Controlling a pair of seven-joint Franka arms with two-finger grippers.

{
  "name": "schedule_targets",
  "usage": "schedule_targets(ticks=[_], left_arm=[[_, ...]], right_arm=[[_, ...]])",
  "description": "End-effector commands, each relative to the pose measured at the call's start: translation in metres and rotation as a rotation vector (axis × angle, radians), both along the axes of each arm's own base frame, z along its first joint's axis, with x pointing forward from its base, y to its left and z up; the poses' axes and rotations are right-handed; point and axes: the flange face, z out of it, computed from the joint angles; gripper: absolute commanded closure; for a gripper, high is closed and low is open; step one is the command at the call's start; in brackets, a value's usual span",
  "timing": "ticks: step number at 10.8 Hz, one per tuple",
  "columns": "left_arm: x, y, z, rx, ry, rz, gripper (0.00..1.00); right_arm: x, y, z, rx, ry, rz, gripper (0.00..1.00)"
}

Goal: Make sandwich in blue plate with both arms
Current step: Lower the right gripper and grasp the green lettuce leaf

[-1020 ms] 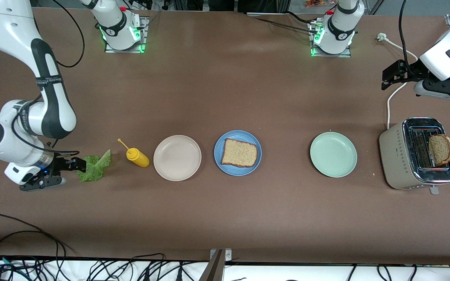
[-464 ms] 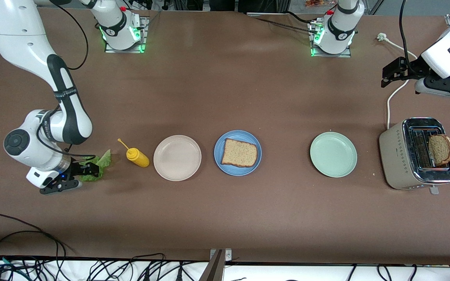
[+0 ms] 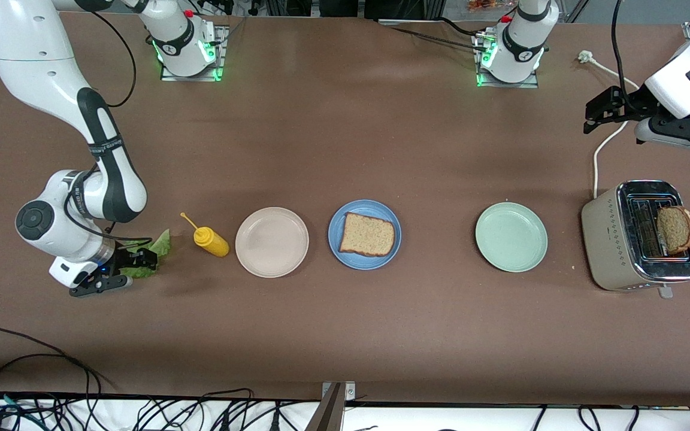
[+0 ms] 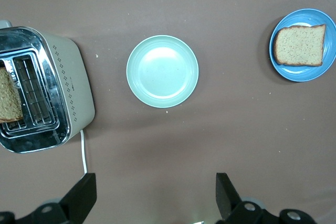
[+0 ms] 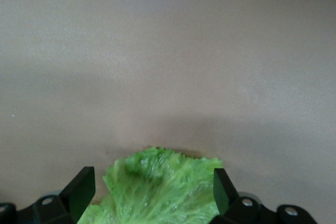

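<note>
Lettuce leaf (image 5: 157, 192) lies between my right gripper's (image 5: 152, 195) spread fingers; closing shallow could tear it. My left gripper (image 4: 155, 195) waits over the table, fingers apart.

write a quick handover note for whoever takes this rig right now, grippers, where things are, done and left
Right gripper: open, low over the lettuce leaf, fingers either side of it, not yet closed.
Left gripper: open, empty, up in the air at the left arm's end of the table, above the toaster.
Blue plate: mid-table, one bread slice lying on it.
Second slice: standing in the toaster.
Done: bottom slice placed.
Left: grasp lettuce, lay it on the slice, then fetch the toaster slice and top it.
</note>
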Motion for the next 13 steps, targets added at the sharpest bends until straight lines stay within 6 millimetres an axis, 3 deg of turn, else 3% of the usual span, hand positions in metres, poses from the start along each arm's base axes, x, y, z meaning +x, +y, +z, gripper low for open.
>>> schedule_targets(ticks=[1, 5, 7, 11, 13], left_arm=[[0.002, -0.001, 0.006, -0.016, 0.007, -0.001, 0.00], [0.003, -0.002, 0.006, -0.017, 0.007, -0.003, 0.00], [0.003, -0.001, 0.006, -0.017, 0.006, -0.001, 0.00], [0.003, -0.005, 0.006, -0.015, 0.006, -0.004, 0.00], [0.003, -0.003, 0.007, -0.015, 0.004, -0.001, 0.00]], right_arm=[[-0.018, -0.005, -0.009, 0.015, 0.011, 0.023, 0.07], [-0.026, -0.013, -0.009, 0.010, 0.014, 0.075, 0.51], [-0.027, -0.013, -0.009, 0.008, 0.020, 0.104, 0.98], [-0.025, -0.012, 0.008, 0.008, 0.004, 0.107, 1.00], [-0.027, -0.003, 0.031, 0.022, 0.020, 0.120, 1.00]])
